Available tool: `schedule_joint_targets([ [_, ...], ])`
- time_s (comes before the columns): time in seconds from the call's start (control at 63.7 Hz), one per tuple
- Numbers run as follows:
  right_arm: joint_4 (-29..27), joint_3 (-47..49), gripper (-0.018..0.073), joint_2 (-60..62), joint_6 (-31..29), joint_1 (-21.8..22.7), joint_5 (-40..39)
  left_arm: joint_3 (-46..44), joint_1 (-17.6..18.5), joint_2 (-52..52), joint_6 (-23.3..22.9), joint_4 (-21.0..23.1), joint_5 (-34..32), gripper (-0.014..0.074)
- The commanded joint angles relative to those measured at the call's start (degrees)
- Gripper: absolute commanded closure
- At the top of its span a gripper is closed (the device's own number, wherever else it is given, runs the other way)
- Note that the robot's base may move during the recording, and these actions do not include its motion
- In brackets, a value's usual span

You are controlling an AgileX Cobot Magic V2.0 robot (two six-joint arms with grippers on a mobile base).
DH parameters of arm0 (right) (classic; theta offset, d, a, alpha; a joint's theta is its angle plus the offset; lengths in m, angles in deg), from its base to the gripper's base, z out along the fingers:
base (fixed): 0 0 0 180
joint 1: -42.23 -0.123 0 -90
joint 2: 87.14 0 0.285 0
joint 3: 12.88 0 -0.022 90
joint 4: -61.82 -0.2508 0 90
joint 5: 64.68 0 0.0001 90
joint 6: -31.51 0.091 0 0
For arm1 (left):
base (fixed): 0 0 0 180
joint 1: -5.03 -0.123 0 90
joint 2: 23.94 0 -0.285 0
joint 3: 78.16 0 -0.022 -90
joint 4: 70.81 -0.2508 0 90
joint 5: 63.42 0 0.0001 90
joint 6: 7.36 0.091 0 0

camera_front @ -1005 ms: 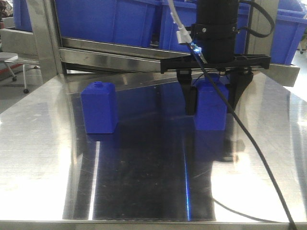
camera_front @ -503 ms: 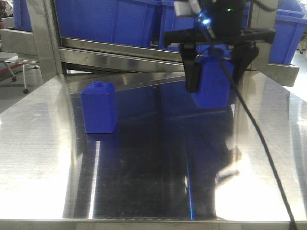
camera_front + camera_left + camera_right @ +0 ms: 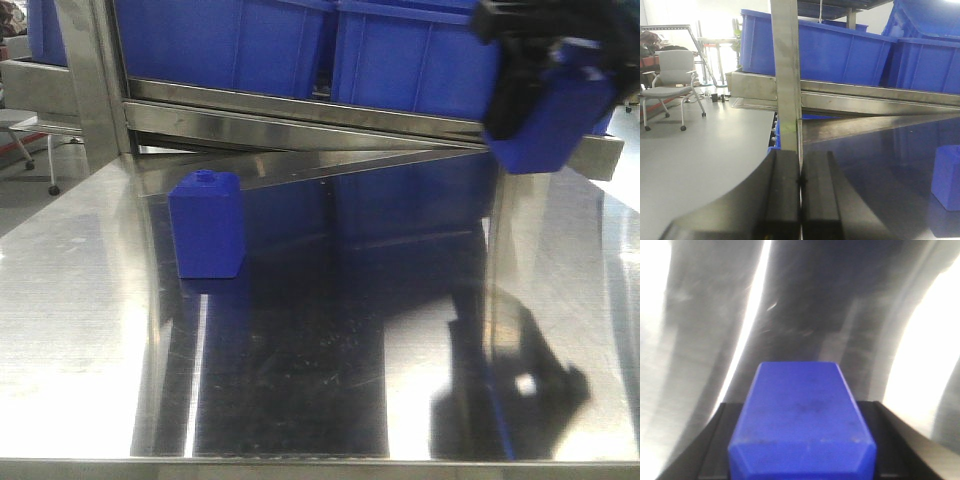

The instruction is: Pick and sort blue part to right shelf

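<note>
The blue part [image 3: 552,118] hangs tilted in the air at the upper right, above the steel table [image 3: 90,300], and my right gripper [image 3: 545,85] is shut on it. Seen from the right wrist, the blue part [image 3: 802,422] fills the space between the black fingers [image 3: 715,445] of the right gripper [image 3: 802,450], with the table far below. The right shelf [image 3: 300,125] stands just behind, with large blue bins [image 3: 230,45] on it. My left gripper [image 3: 800,182] is shut with nothing in it, beside a steel shelf post [image 3: 787,75].
A second blue block [image 3: 208,225] with a round holed knob stands upright on the table's left part; the second blue block [image 3: 946,177] shows at the right of the left wrist view. Blue bins [image 3: 830,50] sit above a crossbar [image 3: 865,95]. An office chair [image 3: 670,75] stands far left.
My right gripper lifted the blue part off the table and carried it up and to the right, tilting it. The other block stayed put.
</note>
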Motion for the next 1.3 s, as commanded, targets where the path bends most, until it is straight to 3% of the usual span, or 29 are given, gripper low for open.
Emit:
schedule_joint_targets([
  [0.0,-1.3,-4.3,0.0157,7.0,-2.2,2.8,-10.4,1.3,-0.2,-1.2,-0.4,0.5,-4.8,0.0463],
  [0.157,-2.2,-15.1,0.0157,16.5,-2.2,8.9,-21.2,1.3,-0.2,-1.2,-0.4,0.5,-4.8,0.0463],
  [0.361,-2.2,-25.3,0.0157,27.3,-2.2,14.3,-29.6,1.3,-0.2,-1.2,-0.4,0.5,-4.8,0.0463],
  [0.518,-2.2,-31.2,0.0157,36.0,-2.2,14.6,-33.3,1.3,-0.2,-1.2,-0.4,0.5,-4.8,0.0463],
  [0.927,0.6,-42.6,0.0157,63.8,-2.2,14.6,-32.7,1.3,-0.2,-1.2,-0.4,0.5,-4.8,0.0463],
  [1.288,1.3,-43.9,0.0157,69.6,-2.2,14.6,-32.5,1.3,-0.2,-1.2,-0.4,0.5,-4.8,0.0463],
])
